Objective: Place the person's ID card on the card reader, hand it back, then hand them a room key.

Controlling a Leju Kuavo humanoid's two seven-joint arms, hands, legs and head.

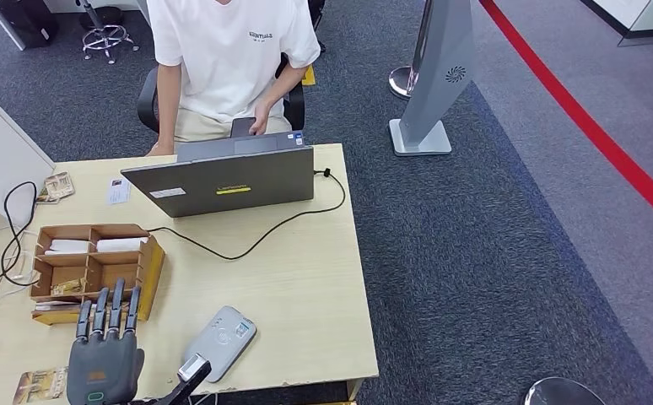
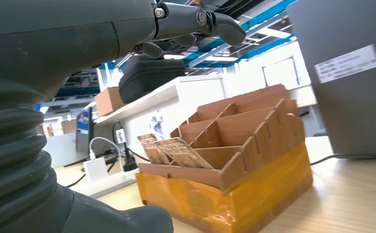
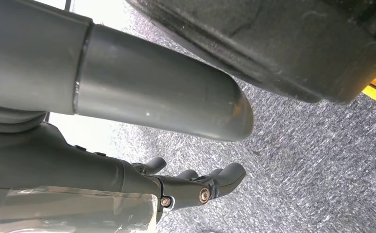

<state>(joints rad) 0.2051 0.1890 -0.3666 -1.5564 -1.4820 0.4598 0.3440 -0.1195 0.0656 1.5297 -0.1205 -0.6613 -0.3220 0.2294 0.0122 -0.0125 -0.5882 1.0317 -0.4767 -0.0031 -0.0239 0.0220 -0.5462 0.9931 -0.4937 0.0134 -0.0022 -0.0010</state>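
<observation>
The left hand (image 1: pixel 102 359) hovers empty, fingers extended. The card reader (image 1: pixel 219 342) lies just beside its thumb side; no ID card is visible. Keep the palm open and level to receive the card.

Even, bright indoor light fills the head view, sharp throughout, with soft faint shadows under the laptop (image 1: pixel 222 179) and wooden organizer (image 1: pixel 95 270). In the left wrist view, far windows and ceiling lights blow out white, and the near hand (image 2: pixel 55 73) is dark. The right wrist view has glare on the far floor and blurred close parts.
</observation>
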